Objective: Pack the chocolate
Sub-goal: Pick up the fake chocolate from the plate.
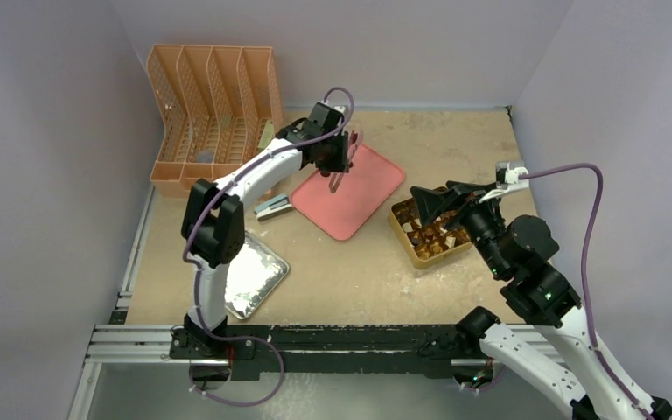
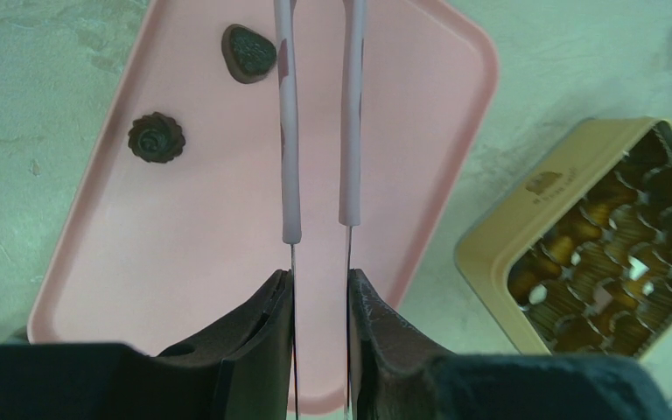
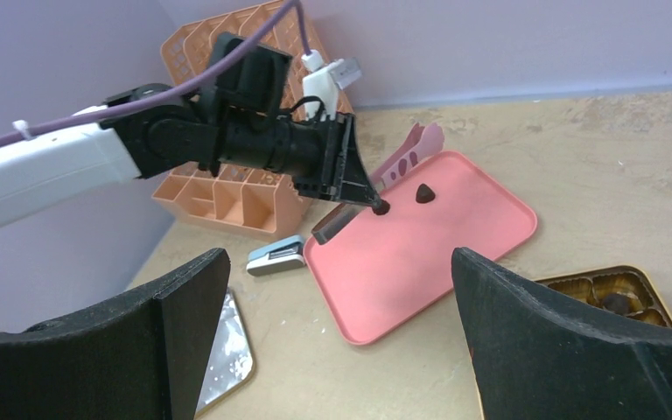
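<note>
Two dark chocolates [image 2: 157,137] lie apart on the pink tray [image 2: 184,262]; more sit in the gold box [image 2: 490,254] beside it. The left gripper [image 2: 321,284] pinches pink tongs [image 2: 290,131] over the tray. The right gripper [image 3: 337,262] hangs wide open and empty by the box.

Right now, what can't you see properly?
Left wrist view: the tongs' tips, cut off by the top edge.
Top view: the pink tray's two chocolates, hidden under the left claw.
Top view: part of the gold box, under the right claw.
Right wrist view: most of that box, behind a claw finger.
</note>
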Controlling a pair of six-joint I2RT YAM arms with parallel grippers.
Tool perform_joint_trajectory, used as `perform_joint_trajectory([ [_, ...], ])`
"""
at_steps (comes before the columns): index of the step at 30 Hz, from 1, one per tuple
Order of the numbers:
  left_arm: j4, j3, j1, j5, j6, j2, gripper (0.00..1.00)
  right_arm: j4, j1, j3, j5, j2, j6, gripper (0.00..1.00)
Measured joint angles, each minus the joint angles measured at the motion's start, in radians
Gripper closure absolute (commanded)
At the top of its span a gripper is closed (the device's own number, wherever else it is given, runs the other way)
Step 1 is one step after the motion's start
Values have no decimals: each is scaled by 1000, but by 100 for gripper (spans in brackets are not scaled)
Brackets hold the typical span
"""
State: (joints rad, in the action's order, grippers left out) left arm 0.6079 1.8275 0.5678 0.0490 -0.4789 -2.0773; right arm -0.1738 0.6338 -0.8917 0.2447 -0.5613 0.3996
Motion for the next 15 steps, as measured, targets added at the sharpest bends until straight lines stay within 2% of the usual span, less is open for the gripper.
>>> perform_joint_trajectory([
  [8,-41,-142,21,101,-12,159,81,-2,0,0,0,8,1,1],
  [15,-52,-257,124,177,-4,257,80,-17,0,0,5,18,5,1],
])
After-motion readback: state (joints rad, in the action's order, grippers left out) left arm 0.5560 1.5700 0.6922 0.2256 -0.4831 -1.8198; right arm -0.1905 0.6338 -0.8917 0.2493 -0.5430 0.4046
